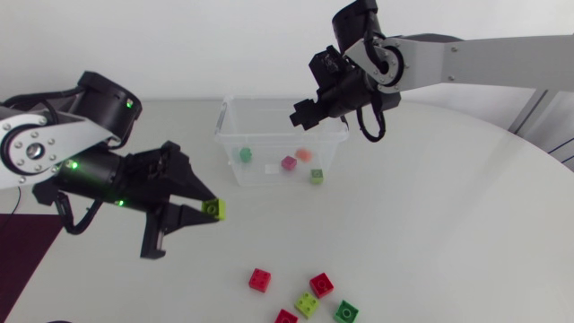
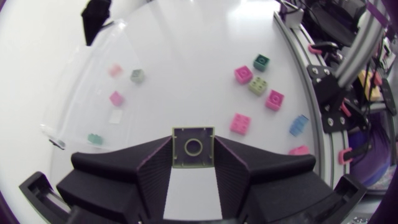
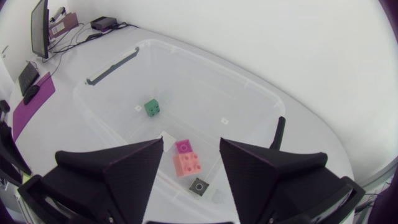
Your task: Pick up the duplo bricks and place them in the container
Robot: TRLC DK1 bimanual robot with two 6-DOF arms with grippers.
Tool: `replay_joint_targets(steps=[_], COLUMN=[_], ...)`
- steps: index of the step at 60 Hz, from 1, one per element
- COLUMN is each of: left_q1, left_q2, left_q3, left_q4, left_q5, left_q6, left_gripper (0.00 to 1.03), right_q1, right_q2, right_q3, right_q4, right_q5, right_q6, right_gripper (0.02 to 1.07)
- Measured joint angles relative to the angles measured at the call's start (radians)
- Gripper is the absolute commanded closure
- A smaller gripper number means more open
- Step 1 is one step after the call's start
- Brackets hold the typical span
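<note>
White table under an overhead camera, two arms at work: the left tool [image 2: 193, 149] pinches a yellow-green square duplo brick [image 1: 215, 210] between its two black fingertips, hollow underside facing the wrist camera, and the brick appears to be held clear of the table. From that tool the clear plastic rectangular container [image 1: 221, 126] lies ahead and toward the table's middle. Its long axis runs across the table from one arm's side to the other's, and its nearest corner is close to the carried brick but not under it. The coming move looks like a short carry over that near wall, then a release.

Inside the container sit a green brick [image 1: 245, 154], a magenta brick [image 1: 289, 162], an orange brick [image 1: 303, 154] and a lime brick [image 1: 317, 176]. The right tool [image 3: 191, 144] hangs above the container's far right side, fingers spread and holding nothing.

Near the table's front edge, well apart from both tools, lie three red bricks [image 1: 260, 280], one yellow-green brick [image 1: 307, 305] and one dark green brick [image 1: 346, 311].
</note>
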Motion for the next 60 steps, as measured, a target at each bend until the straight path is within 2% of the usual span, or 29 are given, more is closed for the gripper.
replay_joint_targets(steps=[3,11,14,24,28,33,44,47,49,50,51,53,54,57,60], left_q1=[0.013,0.024,0.024,0.028,0.028,0.028,0.015,0.005,-0.002,-0.005,-0.011,-0.017,-0.018,-0.023,-0.024], left_q2=[0.042,0.171,0.236,0.383,0.433,0.505,0.61,0.625,0.635,0.639,0.649,0.655,0.657,0.657,0.657], left_q3=[0.06,0.212,0.276,0.446,0.492,0.547,0.609,0.617,0.625,0.629,0.642,0.651,0.653,0.655,0.655], left_q4=[0.072,0.161,0.223,0.291,0.336,0.414,0.444,0.454,0.46,0.461,0.462,0.462,0.462,0.462,0.462], left_q5=[0.017,0.021,0.022,0.016,-0.016,-0.1,-0.229,-0.268,-0.285,-0.292,-0.303,-0.317,-0.322,-0.327,-0.332], left_q6=[-0.09,-0.262,-0.357,-0.555,-0.627,-0.734,-0.853,-0.877,-0.893,-0.899,-0.916,-0.929,-0.934,-0.938,-0.938], left_gripper=[1.0,1.0,1.0,1.0,1.0,1.0,1.0,0.89,0.75,0.63,0.58,0.25,0.18,0.05,0.05], right_q1=[-0.002,-0.005,-0.006,-0.006,-0.005,-0.002,0.063,0.088,0.101,0.106,0.122,0.141,0.148,0.181,0.218], right_q2=[0.021,-0.003,-0.06,-0.24,-0.299,-0.403,-0.57,-0.609,-0.628,-0.635,-0.655,-0.67,-0.674,-0.682,-0.684], right_q3=[0.013,0.009,-0.026,-0.16,-0.211,-0.338,-0.533,-0.577,-0.598,-0.606,-0.633,-0.658,-0.666,-0.693,-0.715], right_q4=[0.0,-0.004,-0.003,-0.016,-0.031,-0.068,-0.137,-0.17,-0.193,-0.204,-0.227,-0.251,-0.26,-0.294,-0.32], right_q5=[0.005,0.016,0.016,0.02,0.02,0.02,0.019,0.018,0.014,0.013,0.011,0.011,0.011,0.011,0.011], right_q6=[0.003,0.011,0.011,0.014,0.015,0.015,0.029,0.029,0.029,0.028,0.024,0.021,0.02,0.014,0.014], right_gripper=[0.07,0.07,0.07,0.07,0.07,0.07,0.07,0.07,0.07,0.07,0.07,0.07,0.07,0.07,0.07])
